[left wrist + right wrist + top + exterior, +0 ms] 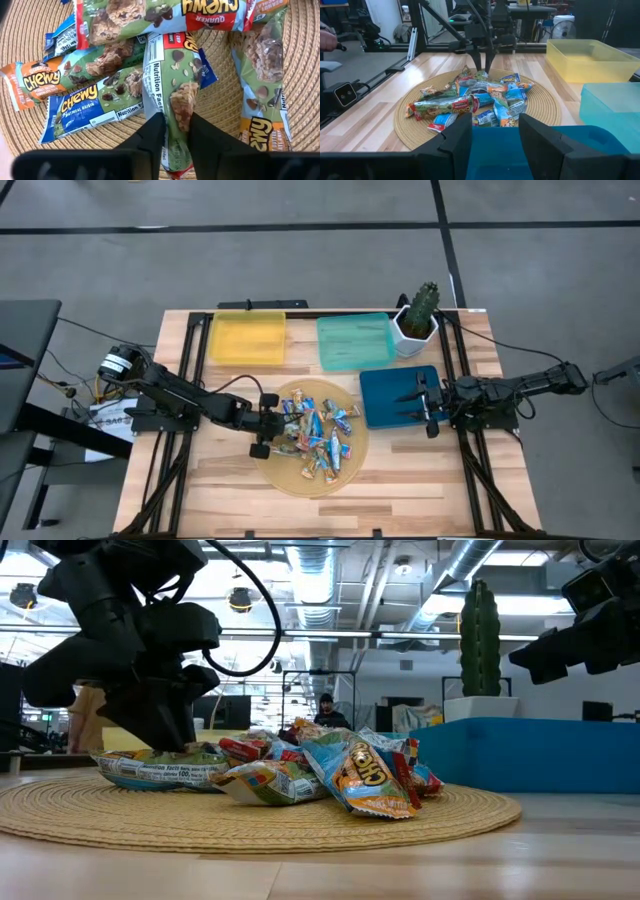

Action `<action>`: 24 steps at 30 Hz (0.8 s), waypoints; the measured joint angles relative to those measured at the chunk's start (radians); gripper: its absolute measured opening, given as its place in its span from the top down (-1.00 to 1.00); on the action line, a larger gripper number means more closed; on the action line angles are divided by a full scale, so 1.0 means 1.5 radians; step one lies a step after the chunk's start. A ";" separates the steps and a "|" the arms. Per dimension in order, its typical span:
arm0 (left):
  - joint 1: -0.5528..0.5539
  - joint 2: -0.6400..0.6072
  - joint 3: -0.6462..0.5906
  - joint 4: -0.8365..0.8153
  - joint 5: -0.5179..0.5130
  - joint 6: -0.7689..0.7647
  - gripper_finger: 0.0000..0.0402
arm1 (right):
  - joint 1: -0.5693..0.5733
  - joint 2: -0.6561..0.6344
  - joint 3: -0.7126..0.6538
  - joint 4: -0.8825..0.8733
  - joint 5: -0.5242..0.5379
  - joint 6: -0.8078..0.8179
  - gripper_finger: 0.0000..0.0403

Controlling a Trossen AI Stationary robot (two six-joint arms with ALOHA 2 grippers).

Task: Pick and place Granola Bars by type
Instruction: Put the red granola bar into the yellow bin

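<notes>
Looking from above, the Granola Bars (318,435) are heaped on a woven mat (290,477), with yellow (247,338), teal (354,341) and blue trays (385,392) and a potted cactus (420,315) behind on the wooden table (420,480). Left wrist view has the left gripper (174,132) pinching one green-wrapped bar (175,90). Right wrist view: the right gripper (495,131) hangs part-open and empty over the blue tray.

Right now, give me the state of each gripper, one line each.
Left gripper: closed on a bar in the pile on the woven mat.
Right gripper: open, holding nothing, over the dark blue tray.
</notes>
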 joint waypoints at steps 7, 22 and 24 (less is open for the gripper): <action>-0.008 0.000 0.000 0.001 0.000 0.000 0.83 | 0.000 0.000 0.000 0.000 0.000 0.000 0.23; -0.017 -0.084 -0.001 -0.005 -0.018 0.003 0.85 | 0.000 0.000 0.000 0.000 0.000 0.000 0.23; -0.017 -0.105 -0.001 -0.014 -0.039 0.005 0.85 | 0.000 0.000 0.000 0.000 0.000 0.000 0.23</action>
